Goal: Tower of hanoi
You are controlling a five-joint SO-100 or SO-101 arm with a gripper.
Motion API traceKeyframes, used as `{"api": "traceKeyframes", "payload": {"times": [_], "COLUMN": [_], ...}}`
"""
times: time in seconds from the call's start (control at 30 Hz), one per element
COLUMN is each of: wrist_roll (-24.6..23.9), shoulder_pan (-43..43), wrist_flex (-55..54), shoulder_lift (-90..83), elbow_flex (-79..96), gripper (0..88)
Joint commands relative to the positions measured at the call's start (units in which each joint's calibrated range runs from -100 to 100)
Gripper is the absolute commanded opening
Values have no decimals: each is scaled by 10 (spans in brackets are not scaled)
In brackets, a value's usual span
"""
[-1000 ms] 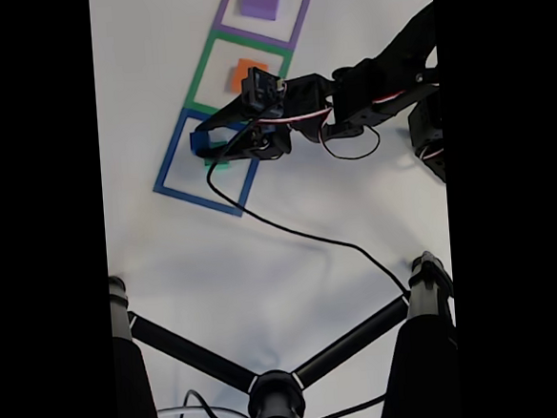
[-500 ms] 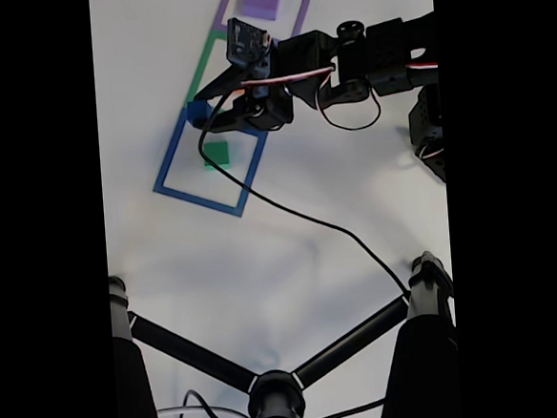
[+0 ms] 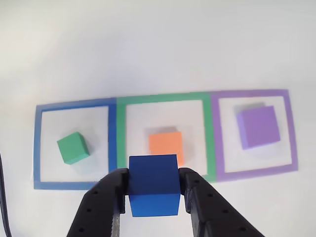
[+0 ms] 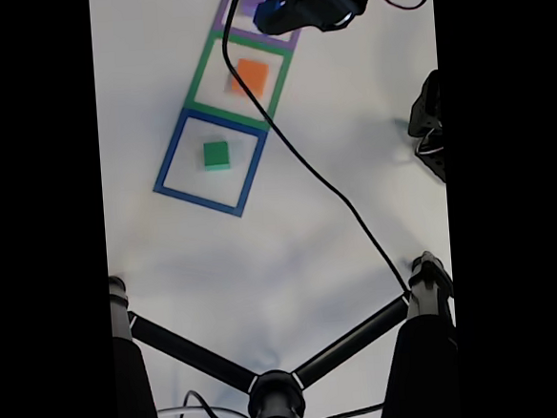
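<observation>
The tool [image 3: 153, 190], clamped on the blue cube [image 3: 153, 191], has swung from over the blue outline [image 4: 207, 162] to the far purple end; the green block [image 4: 216, 154] sits uncovered on the worktop [image 4: 309, 236].

Hand [image 3: 153, 190] clamped on blue cube [image 3: 153, 191], raised.

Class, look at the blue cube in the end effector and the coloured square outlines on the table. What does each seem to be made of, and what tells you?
Blue cube: probably foam, matte, with crisp, straight edges and no shine.
Square outlines, such as the green one: likely thin tape, flat on the white table, slightly uneven at the corners.
</observation>
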Motion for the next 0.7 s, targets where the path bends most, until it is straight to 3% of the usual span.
{"api": "traceKeyframes", "payload": {"times": [0.0, 0.1, 0.3, 0.67], "wrist_roll": [6, 10, 70, 70], "shoulder_pan": [51, 76, 140, 231], "wrist_flex": [71, 77, -7, -450], "shoulder_lift": [2, 3, 4, -33], "elbow_flex": [-105, -111, -20, 380], "gripper": [19, 20, 21, 21]}}
